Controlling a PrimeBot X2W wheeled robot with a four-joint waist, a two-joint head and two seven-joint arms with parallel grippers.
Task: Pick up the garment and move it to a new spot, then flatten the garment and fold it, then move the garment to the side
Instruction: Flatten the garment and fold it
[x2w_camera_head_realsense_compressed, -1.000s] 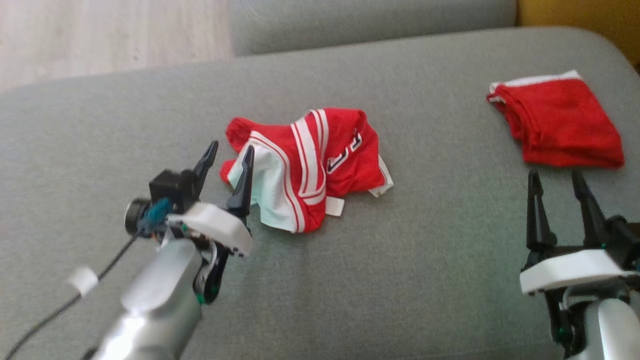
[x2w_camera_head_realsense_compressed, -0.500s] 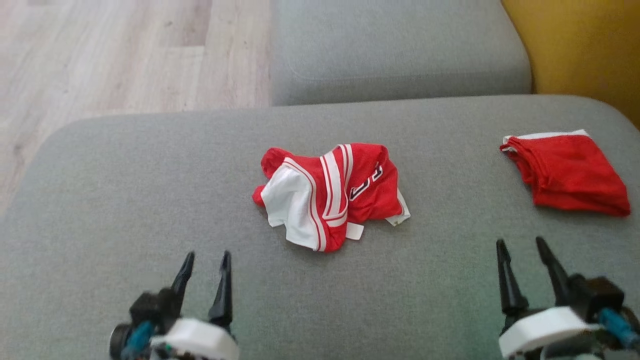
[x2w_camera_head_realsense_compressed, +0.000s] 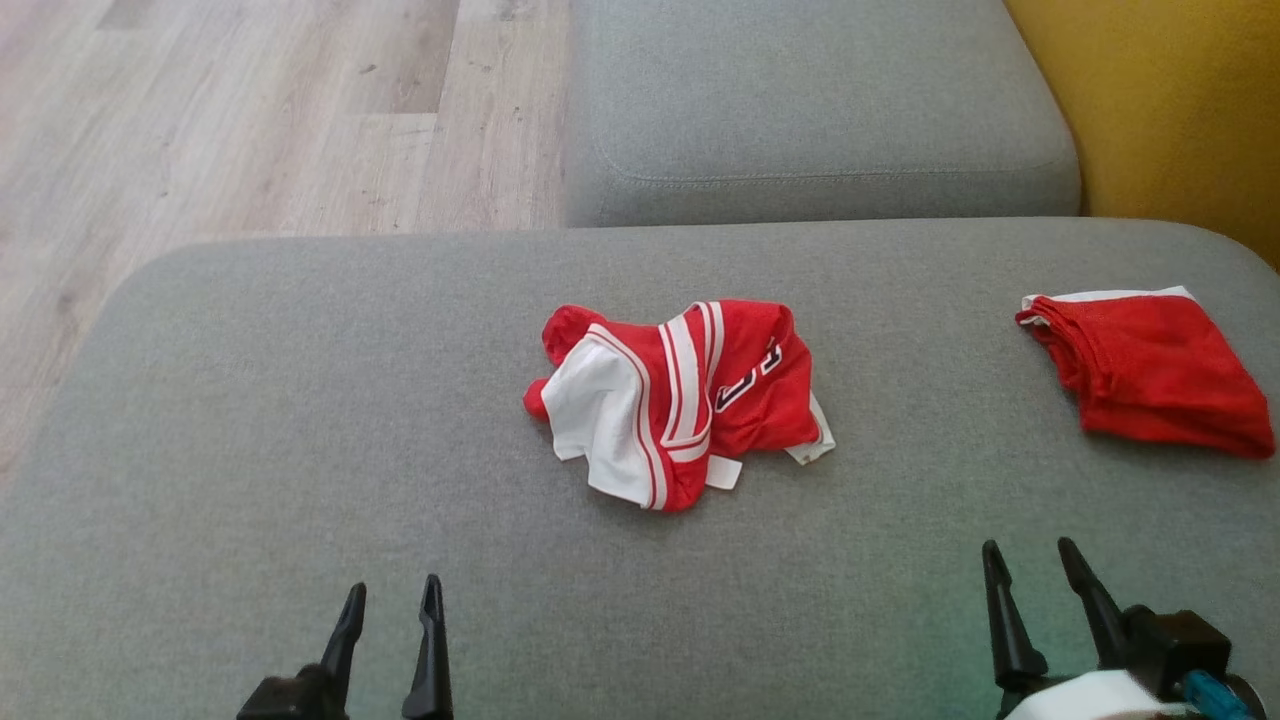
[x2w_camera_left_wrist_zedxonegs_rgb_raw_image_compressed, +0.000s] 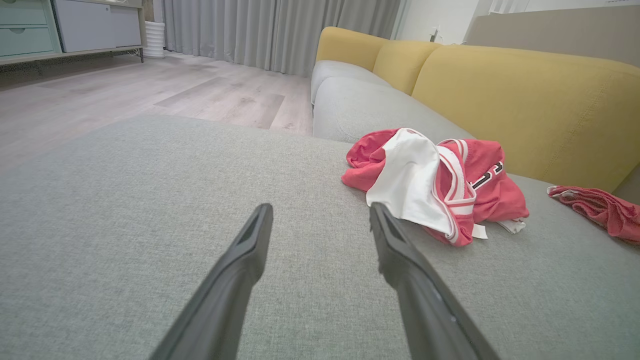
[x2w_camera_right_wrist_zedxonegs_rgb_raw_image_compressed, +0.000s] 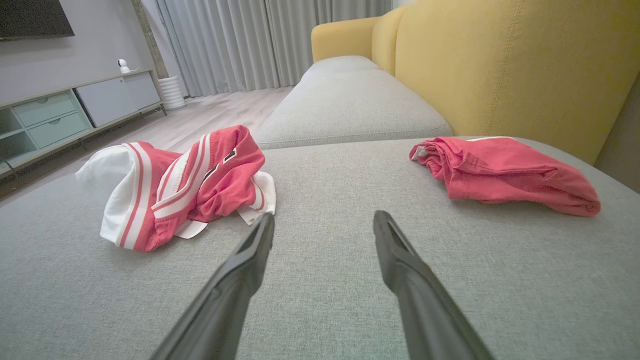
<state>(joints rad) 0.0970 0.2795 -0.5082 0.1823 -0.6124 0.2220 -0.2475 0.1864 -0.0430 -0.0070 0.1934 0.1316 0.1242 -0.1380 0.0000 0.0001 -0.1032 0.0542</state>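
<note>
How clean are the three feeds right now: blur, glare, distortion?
Head view: crumpled red jersey sharp, light soft and even, slight blur on the right gripper mount. Left wrist view: wide-angle stretch, left gripper fingers loom large, reds wash pink. Right wrist view: same stretch, no glare.

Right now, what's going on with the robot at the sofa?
Nothing is being held. The crumpled red-and-white mesh jersey lies in a heap in the middle of the grey fabric sofa seat, not yet flattened or folded. A folded-looking red garment with a white band lies to the robot's right, near the yellow backrest. The left gripper and right gripper are both open and empty, touching neither garment.
</note>
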